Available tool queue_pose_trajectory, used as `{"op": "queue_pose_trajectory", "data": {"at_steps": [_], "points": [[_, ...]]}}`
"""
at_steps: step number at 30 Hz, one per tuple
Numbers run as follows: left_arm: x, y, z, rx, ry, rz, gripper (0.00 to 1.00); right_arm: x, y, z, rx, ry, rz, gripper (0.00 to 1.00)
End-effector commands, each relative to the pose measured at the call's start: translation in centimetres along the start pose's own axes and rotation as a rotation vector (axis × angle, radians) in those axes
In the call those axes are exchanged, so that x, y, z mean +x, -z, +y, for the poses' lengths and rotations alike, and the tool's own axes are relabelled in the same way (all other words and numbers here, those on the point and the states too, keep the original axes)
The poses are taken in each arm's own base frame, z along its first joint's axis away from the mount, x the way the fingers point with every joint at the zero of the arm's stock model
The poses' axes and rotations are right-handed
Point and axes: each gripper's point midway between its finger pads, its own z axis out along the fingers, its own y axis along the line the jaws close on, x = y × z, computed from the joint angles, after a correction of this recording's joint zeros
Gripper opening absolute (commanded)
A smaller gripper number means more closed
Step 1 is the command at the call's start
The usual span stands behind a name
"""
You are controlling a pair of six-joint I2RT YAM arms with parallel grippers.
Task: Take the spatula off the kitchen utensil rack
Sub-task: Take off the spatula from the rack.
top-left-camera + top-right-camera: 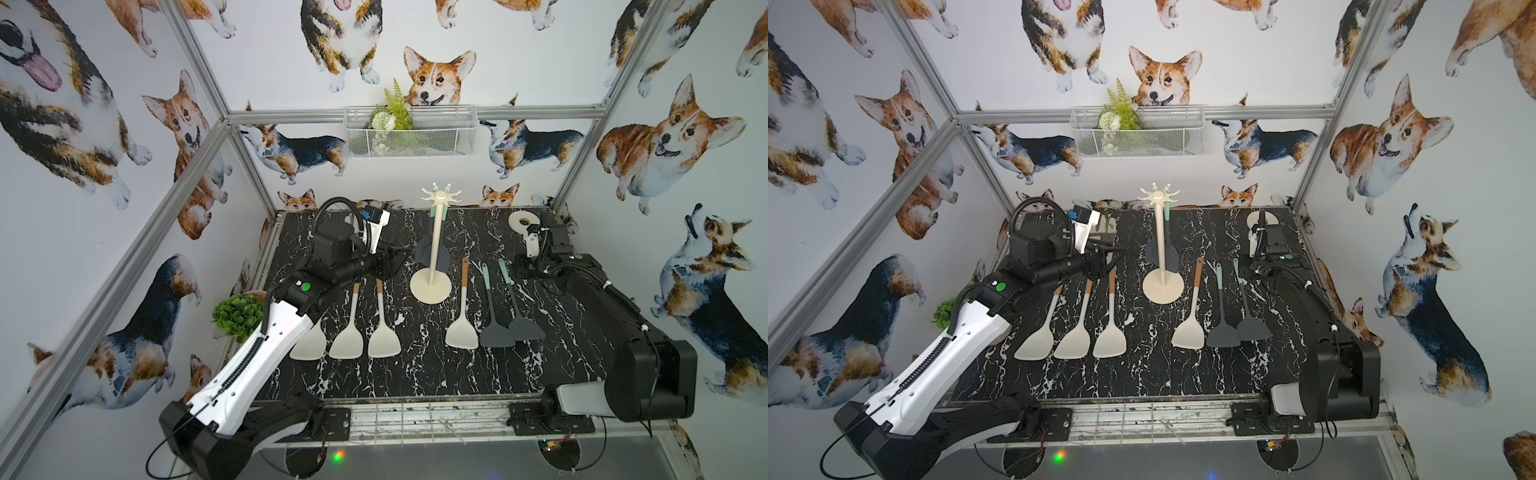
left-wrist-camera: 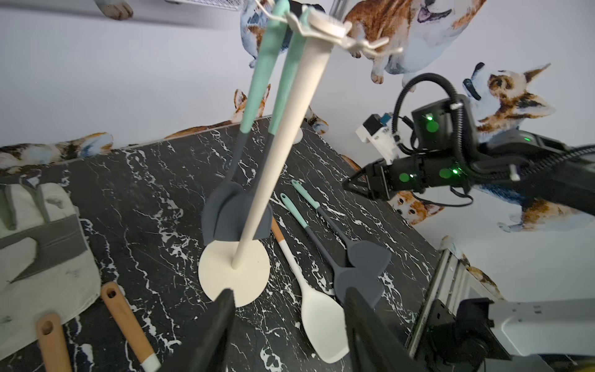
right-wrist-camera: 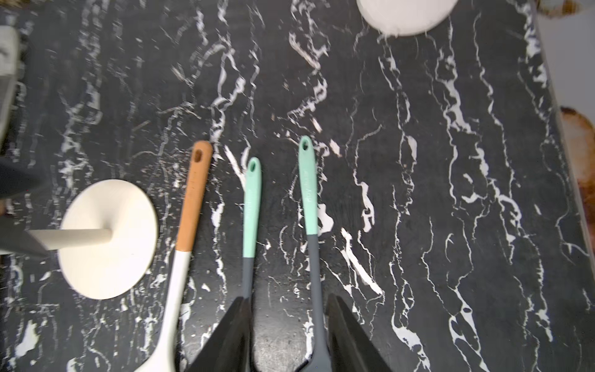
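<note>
**Six spatulas off, two left hanging on the rack**

The cream kitchen utensil rack (image 1: 436,237) stands upright near the middle of the black marble table (image 1: 415,374). Two grey hanging spatulas (image 2: 236,209) with mint handles dangle from hooks on its crown. Their heads sit close against the pole, just above the disc base.

Six others lie flat on the table. Three cream spatulas (image 1: 347,343) lie in a row on one side of the base. A fourth cream spatula (image 1: 461,332) and a pair of grey spatulas (image 1: 496,334) lie on the other side.

The left gripper (image 2: 288,291) is low and near the rack, pointed at its base. Its jaws are spread with nothing between them. The right gripper (image 3: 287,306) hovers above the grey pair, its jaws also apart. One grey shaft runs beneath the gap, but the left wrist view shows this gripper raised and empty.

Judging by this layout, most of the job looks done, with two spatulas left to lift off the hooks. Neither gripper touches one yet, and the left seems better placed to reach them.
</note>
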Motion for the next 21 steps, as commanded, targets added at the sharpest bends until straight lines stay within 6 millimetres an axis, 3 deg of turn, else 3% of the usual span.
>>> {"op": "queue_pose_trajectory", "data": {"at_steps": [1, 4, 8, 13, 16, 21], "points": [[-1.4, -0.8, -0.1, 0.008, 0.003, 0.022, 0.58, -3.2, 2.5, 5.0, -0.145, 0.022, -0.199, 0.46], [-3.5, -1.8, -1.0, 0.056, 0.035, -0.002, 0.58, -5.0, 3.9, 9.9, -0.263, 0.081, -0.354, 0.47], [-5.7, -2.8, -1.4, 0.093, 0.080, -0.022, 0.58, -5.8, 3.0, 14.3, -0.337, 0.163, -0.396, 0.47], [-7.9, -3.6, -0.2, 0.148, 0.200, -0.072, 0.58, -5.6, -0.4, 17.4, -0.370, 0.250, -0.345, 0.45], [-8.8, -3.7, 0.0, 0.181, 0.241, -0.097, 0.57, -5.7, -1.8, 18.4, -0.393, 0.273, -0.342, 0.45], [-10.6, -3.7, -0.3, 0.239, 0.261, -0.135, 0.55, -6.2, -2.8, 19.4, -0.417, 0.290, -0.354, 0.44]]}}
